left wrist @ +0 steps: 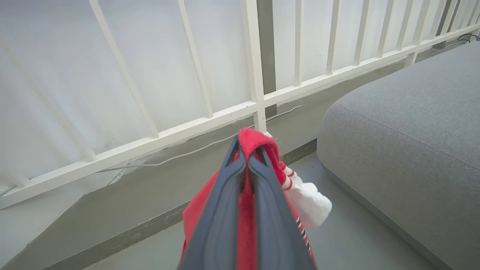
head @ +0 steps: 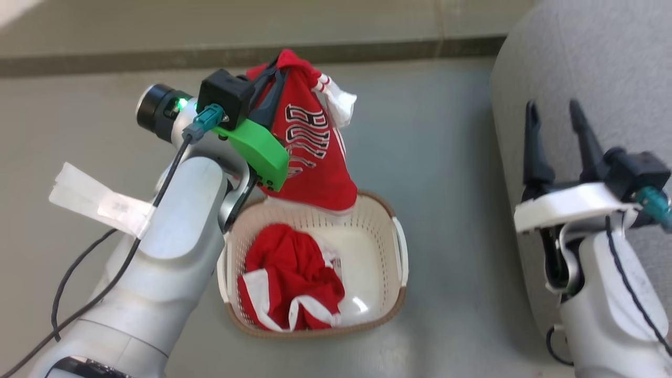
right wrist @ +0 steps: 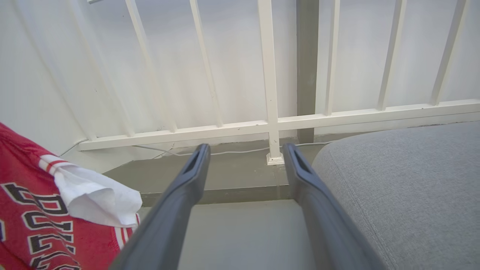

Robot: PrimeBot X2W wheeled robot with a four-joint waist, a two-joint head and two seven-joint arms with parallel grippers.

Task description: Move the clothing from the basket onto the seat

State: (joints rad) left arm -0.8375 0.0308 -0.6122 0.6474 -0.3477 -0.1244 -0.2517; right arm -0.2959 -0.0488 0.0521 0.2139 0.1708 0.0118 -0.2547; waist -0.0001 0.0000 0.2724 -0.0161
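Hanging pinched in the left pincer (left wrist: 248, 152), clothing (head: 315, 157) seemingly clears the basket (head: 325, 331).

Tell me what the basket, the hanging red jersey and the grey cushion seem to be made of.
Cream-white perforated basket: probably moulded plastic, slightly glossy, going by the punched holes; brown rim looks woven-patterned.
Red lettered jersey: thin synthetic-looking fabric, draping in soft folds.
Grey sofa cushion: matte woven upholstery with a stitched seam.
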